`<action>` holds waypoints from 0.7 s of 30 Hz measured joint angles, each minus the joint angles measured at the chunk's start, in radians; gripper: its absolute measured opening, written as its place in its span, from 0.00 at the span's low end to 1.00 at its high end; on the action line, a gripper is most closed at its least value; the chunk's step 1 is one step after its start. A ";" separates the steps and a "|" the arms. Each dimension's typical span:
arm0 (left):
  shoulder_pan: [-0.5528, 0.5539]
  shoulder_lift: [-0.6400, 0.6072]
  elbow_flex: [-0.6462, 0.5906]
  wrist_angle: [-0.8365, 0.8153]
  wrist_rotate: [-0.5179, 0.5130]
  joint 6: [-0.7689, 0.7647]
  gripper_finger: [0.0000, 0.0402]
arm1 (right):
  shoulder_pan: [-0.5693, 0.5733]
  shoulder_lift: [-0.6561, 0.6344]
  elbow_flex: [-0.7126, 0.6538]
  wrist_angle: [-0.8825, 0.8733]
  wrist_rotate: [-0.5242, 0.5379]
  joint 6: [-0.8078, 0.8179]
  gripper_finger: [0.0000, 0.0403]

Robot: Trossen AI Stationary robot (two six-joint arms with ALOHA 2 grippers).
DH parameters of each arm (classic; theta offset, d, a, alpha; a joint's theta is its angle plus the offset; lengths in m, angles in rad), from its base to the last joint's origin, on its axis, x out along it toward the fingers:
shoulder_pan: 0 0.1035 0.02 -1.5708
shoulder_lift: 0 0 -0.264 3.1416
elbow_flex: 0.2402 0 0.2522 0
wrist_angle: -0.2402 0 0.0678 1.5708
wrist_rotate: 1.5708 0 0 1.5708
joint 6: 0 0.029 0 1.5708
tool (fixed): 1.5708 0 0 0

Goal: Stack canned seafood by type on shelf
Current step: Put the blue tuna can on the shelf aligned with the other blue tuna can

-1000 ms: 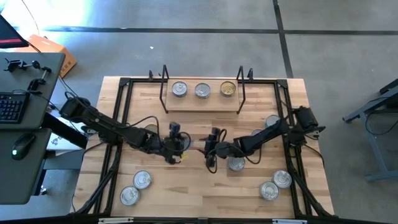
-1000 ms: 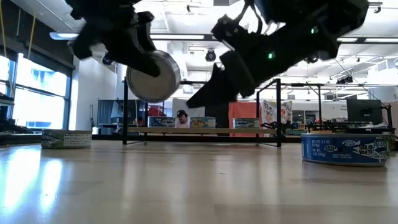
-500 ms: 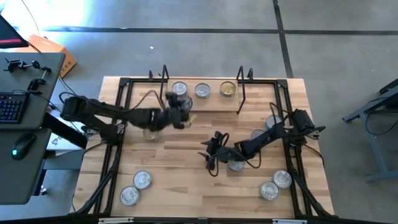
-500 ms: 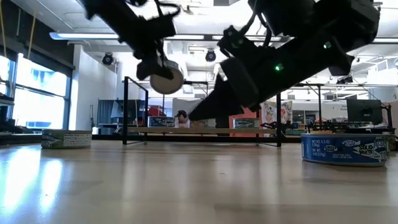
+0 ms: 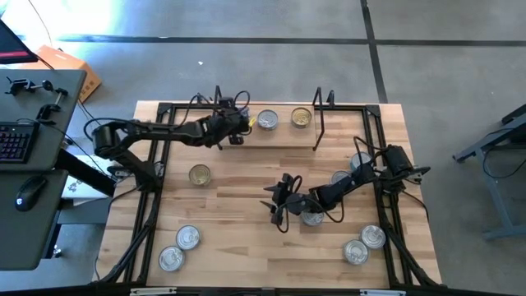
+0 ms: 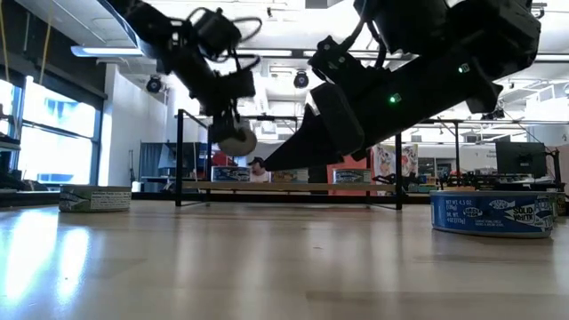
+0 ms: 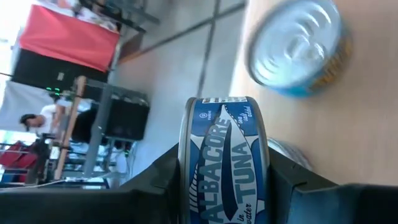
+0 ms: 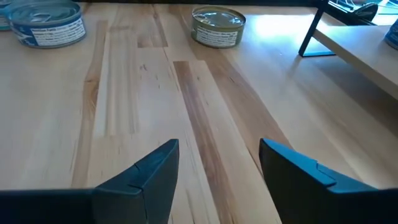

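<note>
My left gripper [image 5: 235,129] is over the left end of the shelf [image 5: 283,136], a light board between black wire uprights, and is shut on a blue-labelled tuna tin [image 7: 224,165]. In the low view that tin [image 6: 236,139] hangs above the shelf board [image 6: 293,187]. Three more tins stand on the shelf, two silver-topped [image 5: 268,120] and one gold-topped [image 5: 302,117]. My right gripper [image 5: 278,204] is open above the middle of the table, beside a tin [image 5: 312,217] that stands on the wood. Its fingers [image 8: 155,168] frame bare tabletop. My left gripper pinches the tuna tin between its two fingers [image 7: 163,180], one on each flat face, so the labelled side wall [image 7: 224,143] faces the wrist camera. The tin stands on edge in the hold, lifted clear above the shelf's left end.
Other tins stand on the table: a gold-topped one [image 5: 199,174] at left, two [image 5: 187,237] [image 5: 171,258] near the left front, two [image 5: 356,252] [image 5: 373,237] near the right front, three [image 5: 341,177] [image 5: 360,162] under the right arm. Black frame rails [image 5: 156,164] run along both sides.
My left gripper has carried the tin from above the table's middle toward the far edge, to over the shelf's left end. The tin stays in its hold, now smaller and lower in the low view. My right gripper has kept near its place over the table's middle.
</note>
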 joint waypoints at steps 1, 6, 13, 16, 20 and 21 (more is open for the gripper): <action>0.006 0.014 0.000 -0.001 0.003 0.003 0.32 | 0.000 0.000 0.000 0.002 0.000 -0.006 0.53; 0.030 0.073 0.000 0.012 -0.018 0.053 0.32 | 0.000 0.000 0.000 0.006 0.000 -0.012 0.53; 0.034 0.115 0.000 0.057 -0.098 0.167 0.33 | 0.000 0.000 0.000 0.005 0.000 -0.005 0.53; 0.034 0.115 0.000 0.056 -0.097 0.167 0.34 | 0.000 0.000 0.000 0.005 0.000 -0.004 0.53; 0.033 0.112 0.000 0.056 -0.096 0.167 0.43 | 0.000 0.000 0.000 0.005 -0.001 -0.003 0.53; 0.033 0.112 0.000 0.055 -0.096 0.167 0.45 | 0.000 0.000 0.000 0.005 -0.001 -0.003 0.53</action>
